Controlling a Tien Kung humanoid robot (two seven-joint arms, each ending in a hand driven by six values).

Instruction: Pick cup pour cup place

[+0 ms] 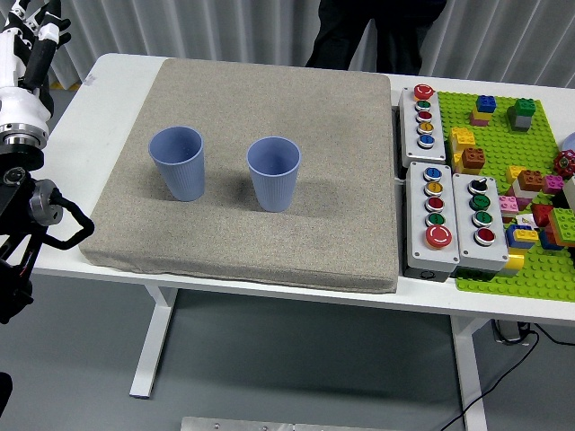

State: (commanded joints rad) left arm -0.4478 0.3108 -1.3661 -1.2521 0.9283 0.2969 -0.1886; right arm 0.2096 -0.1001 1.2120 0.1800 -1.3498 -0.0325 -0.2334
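The left arm (31,211) hangs at the near left edge, clear of the table (503,301); its hand (27,45) shows at the top left, but whether the fingers are spread or curled cannot be told. The right hand is out of view. On the coarse grey mat (269,242) stand two upright blue ribbed cups, apart: the left cup (178,163) and the right cup (273,173). They look like light, thin plastic that would flex, so a gentle hold around the middle seems best. Beyond, to the right, sit button boxes (449,223) and a green brick plate (490,269). A person (373,31) stands at the far side.
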